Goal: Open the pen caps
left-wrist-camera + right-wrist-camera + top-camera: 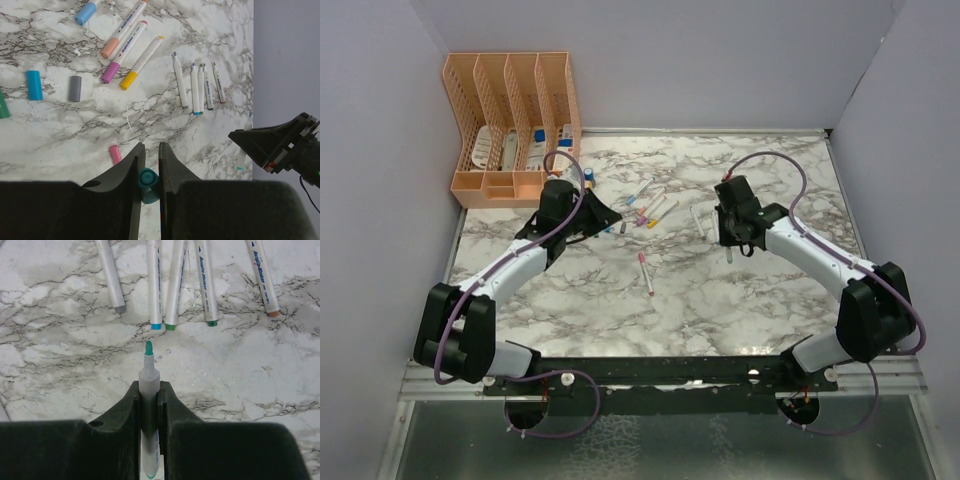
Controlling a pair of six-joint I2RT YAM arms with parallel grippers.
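Teal cap [148,184] sits pinched in L gripper [152,150], jaws nearly closed on it, held apart from the row of bare pens [196,89]. We note grey cap [75,88] and blue cap [34,85] lying loose left of that row. R gripper [149,389] clamps a green-tip pen [148,371], uncapped, tip pointing at same row.

Left claw [151,150] pinched narrow, right claw [148,387] clamped, left arm [510,265] and right arm [812,250] reaching inward

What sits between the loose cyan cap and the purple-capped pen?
A grey cap lies between the cyan cap and the purple-capped pen, touching neither; the left wrist view shows it.
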